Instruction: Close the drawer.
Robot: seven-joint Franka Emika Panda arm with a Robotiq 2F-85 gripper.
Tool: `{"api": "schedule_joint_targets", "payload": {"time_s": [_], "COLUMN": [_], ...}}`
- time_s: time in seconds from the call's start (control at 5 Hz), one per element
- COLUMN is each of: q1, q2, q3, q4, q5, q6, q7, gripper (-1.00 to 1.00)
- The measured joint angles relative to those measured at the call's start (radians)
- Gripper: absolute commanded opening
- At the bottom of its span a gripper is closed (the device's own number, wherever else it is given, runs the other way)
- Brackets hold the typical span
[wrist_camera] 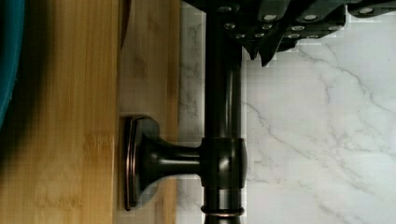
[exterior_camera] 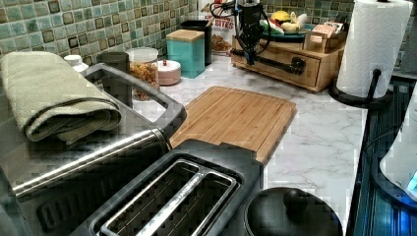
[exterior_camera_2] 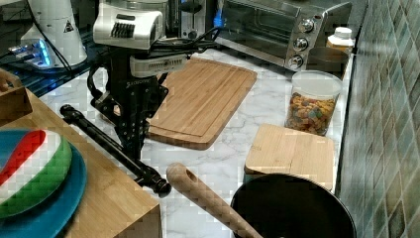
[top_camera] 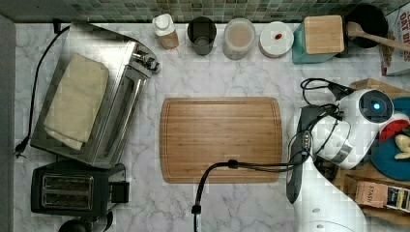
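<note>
Here I see one marble counter [top_camera: 227,67] spreading out from under my gripper [exterior_camera_2: 132,144], with one cutting board [top_camera: 221,139] lying flat just beyond it. The one drawer [exterior_camera: 280,66] sits right below the gripper, in the wooden box, its front facing the cutting board. Its single black bar handle [exterior_camera_2: 111,148] runs lengthwise along that front, parallel to the counter. My gripper comes down onto the bar near one end; I cannot tell whether the fingers are clamped on it.

Marble counter [top_camera: 217,77]: cutting board [top_camera: 221,139], toaster [top_camera: 67,192], jars.
</note>
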Motion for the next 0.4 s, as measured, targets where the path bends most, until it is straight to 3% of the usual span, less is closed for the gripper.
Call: {"api": "schedule_joint_targets", "payload": {"time_s": [0.4], "q1": [-0.008], "q2": [0.0], "q3": [0.007], "q4": [0.0], "q5": [0.005], "q6": [0.0], "q7": [0.0], "gripper": [-1.0]}}
